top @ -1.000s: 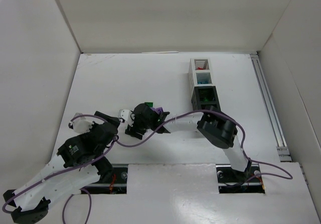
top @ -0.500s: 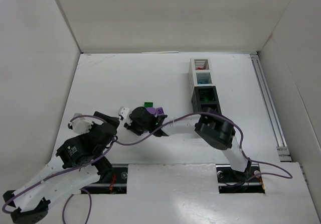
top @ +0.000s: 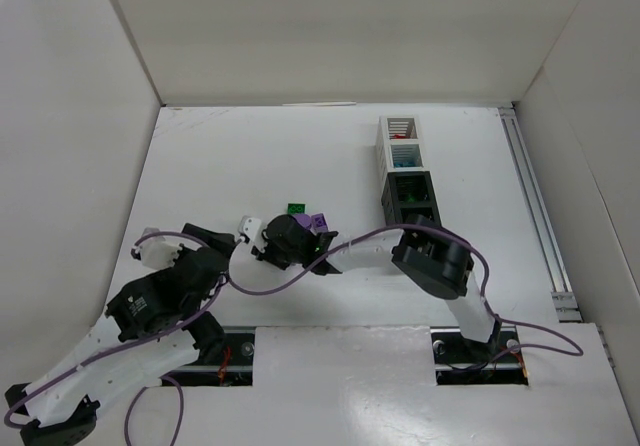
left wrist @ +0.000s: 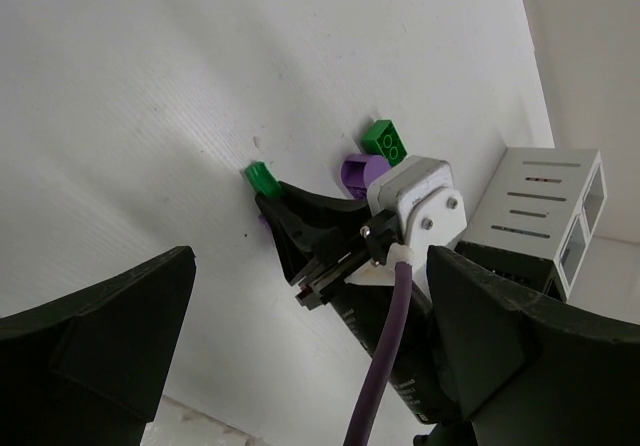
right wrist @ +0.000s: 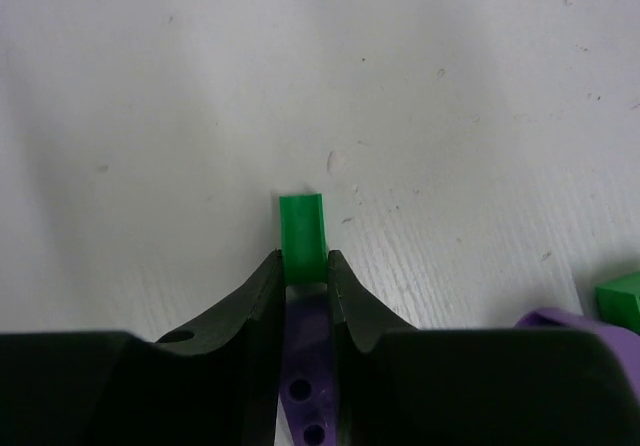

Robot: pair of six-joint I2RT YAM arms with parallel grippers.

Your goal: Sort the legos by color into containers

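Note:
A small green lego (right wrist: 302, 228) lies on the white table, and my right gripper (right wrist: 303, 266) is shut on its near end. The left wrist view shows the same brick (left wrist: 259, 178) at the right gripper's tip. A loose green lego (top: 296, 208) (left wrist: 385, 141) and a purple lego (top: 318, 222) (left wrist: 358, 171) sit just behind the right gripper (top: 264, 236). My left gripper (left wrist: 310, 266) (top: 212, 244) stands wide open beside it, holding nothing. The containers (top: 408, 171) (left wrist: 530, 206) form a row at the back right, with red and green pieces visible inside.
White walls enclose the table on three sides. A metal rail (top: 540, 216) runs along the right edge. A purple cable (top: 300, 266) hangs between the two arms. The right arm's elbow (top: 432, 261) sits just in front of the containers.
The right gripper's jaws have closed on the green lego. The right wrist shifted slightly over the table. The left arm barely moved.

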